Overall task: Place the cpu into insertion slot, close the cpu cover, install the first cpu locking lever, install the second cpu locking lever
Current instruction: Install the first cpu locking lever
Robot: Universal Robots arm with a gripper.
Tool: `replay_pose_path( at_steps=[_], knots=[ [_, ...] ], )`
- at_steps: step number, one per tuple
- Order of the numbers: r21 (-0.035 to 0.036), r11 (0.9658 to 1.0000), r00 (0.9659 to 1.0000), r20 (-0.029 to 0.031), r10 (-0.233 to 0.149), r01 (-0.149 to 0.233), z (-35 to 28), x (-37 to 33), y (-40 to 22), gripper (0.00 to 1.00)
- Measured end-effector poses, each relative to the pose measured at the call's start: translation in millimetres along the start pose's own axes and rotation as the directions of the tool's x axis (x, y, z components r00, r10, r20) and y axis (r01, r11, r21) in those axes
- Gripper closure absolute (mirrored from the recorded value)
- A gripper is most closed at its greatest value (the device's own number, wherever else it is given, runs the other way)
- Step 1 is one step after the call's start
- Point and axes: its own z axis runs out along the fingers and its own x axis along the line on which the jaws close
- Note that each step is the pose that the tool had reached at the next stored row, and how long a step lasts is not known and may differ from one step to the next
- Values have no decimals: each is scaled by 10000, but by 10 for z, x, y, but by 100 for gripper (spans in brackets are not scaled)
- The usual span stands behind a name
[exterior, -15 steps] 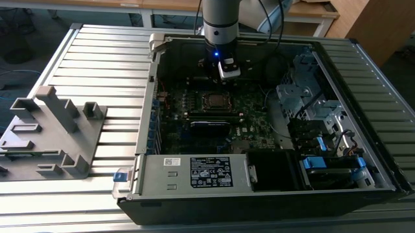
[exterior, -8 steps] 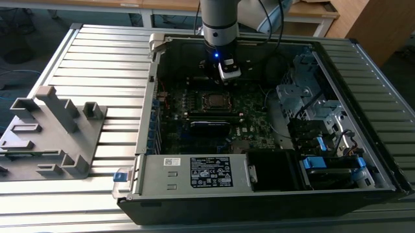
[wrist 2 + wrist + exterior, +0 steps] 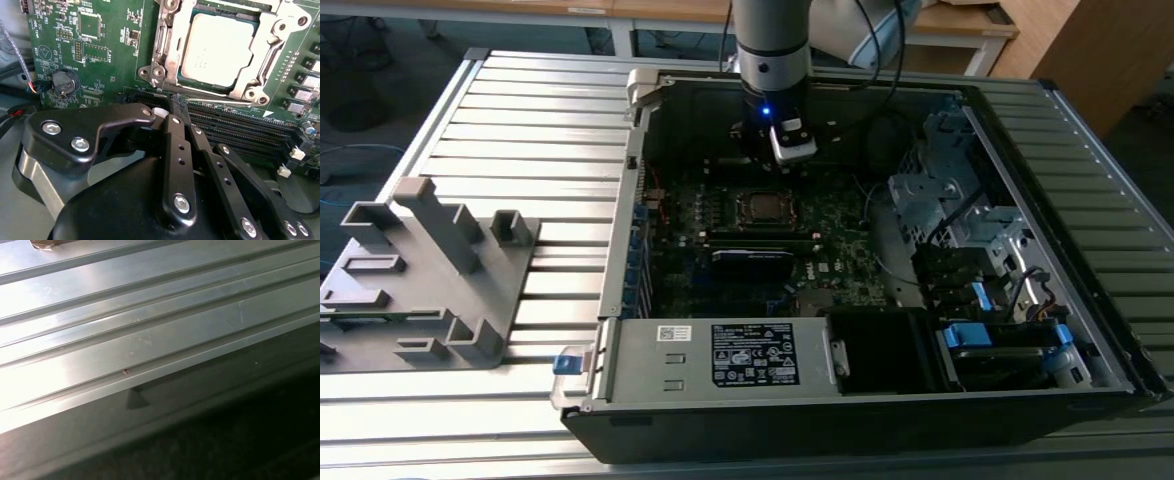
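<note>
Just beyond the tool (image 3: pixel 175 107), the cpu (image 3: pixel 216 50) lies socketed.

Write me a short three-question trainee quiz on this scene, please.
1. True or false: the gripper holds the cpu.
2. The cover is: A) down around the cpu; B) standing upright; C) lying on the table.
3. In the second wrist view, which slots lie nearest the gripper?
Key: 1 false; 2 A; 3 the long memory slots.
</note>
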Motion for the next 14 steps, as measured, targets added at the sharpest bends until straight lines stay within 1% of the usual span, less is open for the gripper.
replay_pose_path(
  at_steps=[2,4,8,11,14],
  knots=[
    [-3,10000,10000,4,1,-1,-2,6,-3,89],
    [-12,10000,10000,22,0,0,-6,30,-11,89],
    [-64,10000,10000,53,4,-3,-5,63,-24,89],
    [-81,10000,10000,90,2,-2,-4,71,-26,89],
    [-85,10000,10000,99,1,0,-4,72,-27,89]
  ],
)
